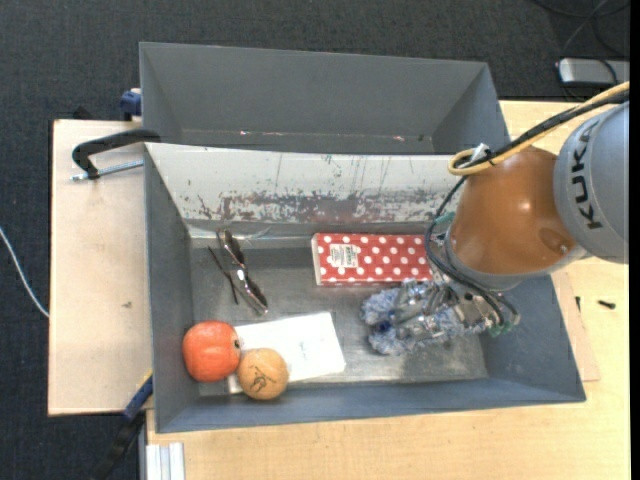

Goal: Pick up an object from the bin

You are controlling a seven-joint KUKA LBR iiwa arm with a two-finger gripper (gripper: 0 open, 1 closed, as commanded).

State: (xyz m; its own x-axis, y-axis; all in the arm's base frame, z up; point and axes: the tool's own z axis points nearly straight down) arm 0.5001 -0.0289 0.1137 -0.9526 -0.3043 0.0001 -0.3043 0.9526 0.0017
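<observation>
Orange-brown cover [505, 213] on the arm's wrist rises highest, over the right side of the grey bin [300, 118]. Beneath it the hand [438, 313] is down against a crumpled blue-and-white bundle [383, 320] on the right front of the floor; whether it is spread or pressed together I cannot tell. Just behind lies a red white-dotted box [365, 258]. At the left front, an orange-red ball [210, 351] and a tan ball [263, 373] touch a white card [305, 343].
</observation>
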